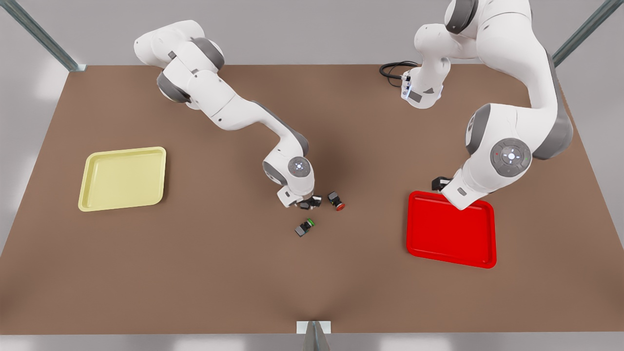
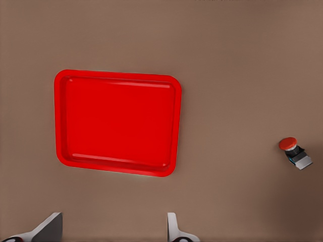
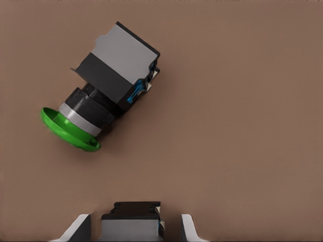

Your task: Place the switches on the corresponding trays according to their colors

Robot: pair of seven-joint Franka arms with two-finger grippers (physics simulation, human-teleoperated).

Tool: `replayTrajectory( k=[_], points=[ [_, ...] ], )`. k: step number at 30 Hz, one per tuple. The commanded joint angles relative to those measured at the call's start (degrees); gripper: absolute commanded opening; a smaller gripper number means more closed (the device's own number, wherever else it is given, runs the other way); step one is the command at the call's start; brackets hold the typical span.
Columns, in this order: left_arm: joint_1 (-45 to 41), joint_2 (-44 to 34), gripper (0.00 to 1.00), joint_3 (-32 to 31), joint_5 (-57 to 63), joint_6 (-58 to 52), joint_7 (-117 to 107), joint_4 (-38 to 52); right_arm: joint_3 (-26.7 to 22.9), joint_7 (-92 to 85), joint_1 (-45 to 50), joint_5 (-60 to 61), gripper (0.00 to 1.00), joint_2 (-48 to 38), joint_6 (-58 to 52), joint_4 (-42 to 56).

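Left arm arches tall over red tray [image 1: 451, 234]; left gripper [image 2: 113, 229] spread wide, holding nothing. Yellow tray [image 1: 122, 178] bare, far side. Right gripper [image 3: 132, 227], low at mid-table, is open around a dark switch body [image 3: 131, 222], cap hidden. Red switch [image 1: 337, 201] just beside; green switch [image 3: 98, 96] near.

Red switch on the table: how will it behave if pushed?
The red switch lies on its side; its blocky body probably prevents rolling, though the round cap may make it pivot. It looks rigid and small, so likely light and easily nudged.
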Motion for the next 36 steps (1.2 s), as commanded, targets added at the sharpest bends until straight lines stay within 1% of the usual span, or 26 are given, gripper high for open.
replayTrajectory(
  k=[1,7,13,15,21,36],
  points=[
    [0.0,0.0,1.0,0.0,0.0,0.0,0.0,0.0,0.0,0.0,0.0,0.0,0.69,0.0,0.0,0.0],
    [0.0,0.0,1.0,0.0,0.0,-0.1,0.1,0.0,0.0,0.2,0.1,-0.1,0.63,0.4,0.2,-0.4],
    [0.0,0.0,1.0,0.0,-0.1,0.0,0.1,0.0,0.0,0.6,0.1,-0.1,0.63,0.4,0.1,-0.2],
    [0.0,0.0,1.0,0.0,-0.1,0.0,0.1,0.0,0.0,0.5,0.1,-0.1,0.6,0.3,0.0,-0.3],
    [0.0,0.0,1.0,0.0,-0.1,0.0,0.1,0.0,0.0,0.4,0.1,-0.2,0.56,0.4,0.0,-0.4],
    [0.0,0.3,1.0,0.0,-0.2,0.0,0.1,0.0,0.0,0.0,0.0,-0.1,0.53,0.0,-0.1,-0.1]
  ],
)
